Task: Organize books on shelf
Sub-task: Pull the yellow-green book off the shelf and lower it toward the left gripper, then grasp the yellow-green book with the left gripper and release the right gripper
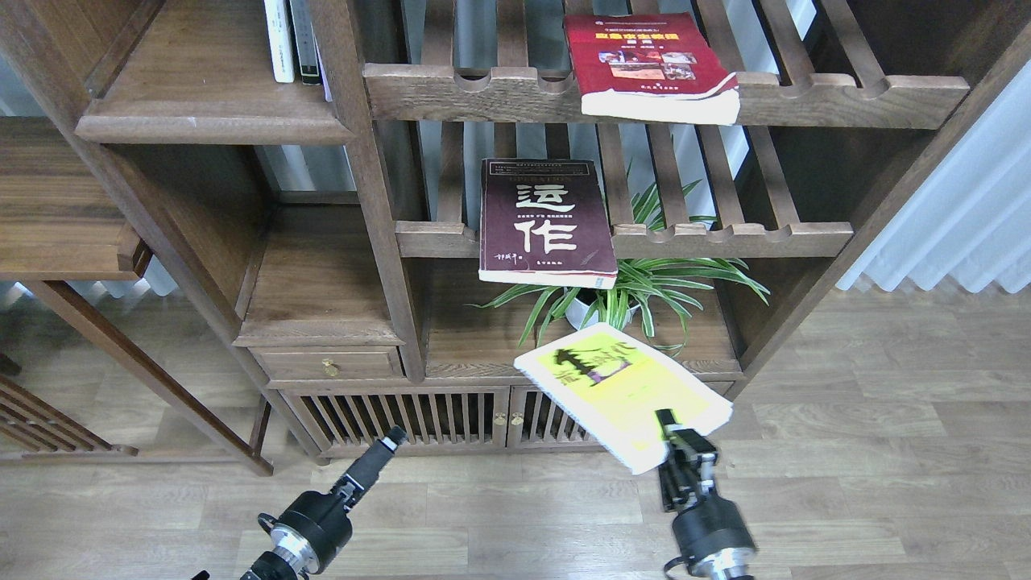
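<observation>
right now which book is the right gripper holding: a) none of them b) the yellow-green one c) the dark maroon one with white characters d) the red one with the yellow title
b: the right gripper is clamped on the lower edge of the yellow-green book, held out in front of the cabinet, while the maroon book and the red book lie on the slatted racks.

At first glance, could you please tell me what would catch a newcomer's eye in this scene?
The yellow-green book stands out first, held up in front of the low cabinet by the right gripper, whose fingers clamp its near edge. Above it, the dark maroon book with big white characters lies on the middle slatted rack, overhanging the front rail. The red book lies on the top slatted rack, also jutting out.
</observation>
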Available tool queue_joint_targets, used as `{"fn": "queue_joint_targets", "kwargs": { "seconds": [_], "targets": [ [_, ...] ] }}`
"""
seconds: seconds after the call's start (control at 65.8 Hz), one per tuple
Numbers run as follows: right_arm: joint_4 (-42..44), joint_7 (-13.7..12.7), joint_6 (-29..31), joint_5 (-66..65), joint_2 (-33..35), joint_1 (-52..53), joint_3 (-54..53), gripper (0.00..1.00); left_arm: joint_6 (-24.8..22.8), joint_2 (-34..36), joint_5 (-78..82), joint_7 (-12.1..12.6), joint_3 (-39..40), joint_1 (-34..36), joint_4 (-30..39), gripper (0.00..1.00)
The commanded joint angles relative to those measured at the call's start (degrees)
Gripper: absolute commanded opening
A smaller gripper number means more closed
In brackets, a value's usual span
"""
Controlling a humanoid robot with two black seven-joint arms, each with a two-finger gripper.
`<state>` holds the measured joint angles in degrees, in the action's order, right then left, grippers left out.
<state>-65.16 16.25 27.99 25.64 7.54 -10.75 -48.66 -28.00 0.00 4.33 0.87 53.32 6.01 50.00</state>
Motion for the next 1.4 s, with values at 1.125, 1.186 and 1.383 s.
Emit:
{"fn": "queue_joint_targets", "kwargs": {
  "seconds": [1.125,1.186,1.383],
  "targets": [
    [0.4,-8.3,0.0,-0.1,-6.5,1.7,9.4,0.03,0.0,0.0,-24.8,10.6,-7.5,-0.2,4.3,0.71],
    [0.4,-9.2,0.0,-0.2,-6.4,1.3,9.5,0.03,0.0,0.0,-24.9,10.6,-7.5,-0.5,4.3,0.51],
    [0.4,-9.5,0.0,-0.4,-6.7,1.4,9.5,0.03,0.0,0.0,-26.1,10.6,-7.5,-0.7,4.6,0.08]
  ]
}}
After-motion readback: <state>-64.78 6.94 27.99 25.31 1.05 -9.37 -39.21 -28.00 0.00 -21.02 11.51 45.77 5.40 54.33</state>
